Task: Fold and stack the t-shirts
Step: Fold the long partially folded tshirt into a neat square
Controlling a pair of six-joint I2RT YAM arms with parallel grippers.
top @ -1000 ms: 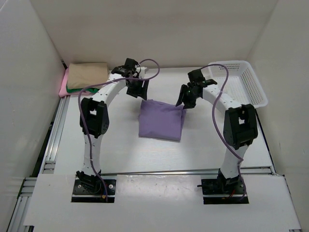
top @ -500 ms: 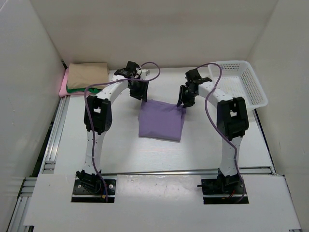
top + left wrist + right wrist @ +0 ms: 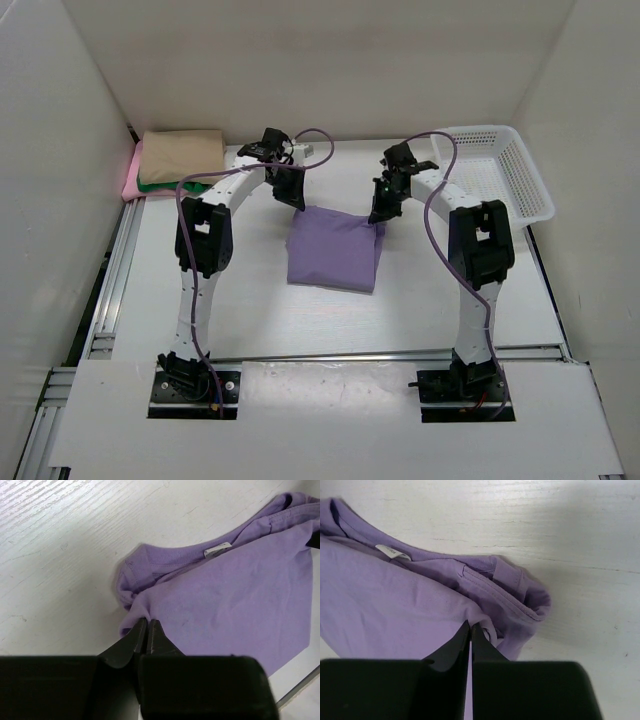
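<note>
At table centre: lavender shirt. Lies flat on the white table, folded into a rough rectangle, neckline edge toward the far side. Sits between the two arms, well apart from the other shirts.

At the far-left corner of that shirt: left gripper. Points down at the cloth, jaws clenched tight, a thin fold of lavender hem caught at the tips. Bunches the corner slightly just beyond the fingertips. White neck label further along the same edge, inside the ribbed collar.

At the far-right corner: right gripper. Same posture, jaws pressed together, grasping the top layer of lavender cloth right at its edge. Rumpled sleeve or collar fabric just past the tips, touching the table.

At the far-left corner of the table: stack of three folded shirts. Tan shirt on top, neat and squared. Dark green shirt under it, visible only as a strip along the near edge. Pink shirt at the bottom, showing along the left side.

At far right: white mesh basket, close beside the right arm, apart from the lavender shirt.
</note>
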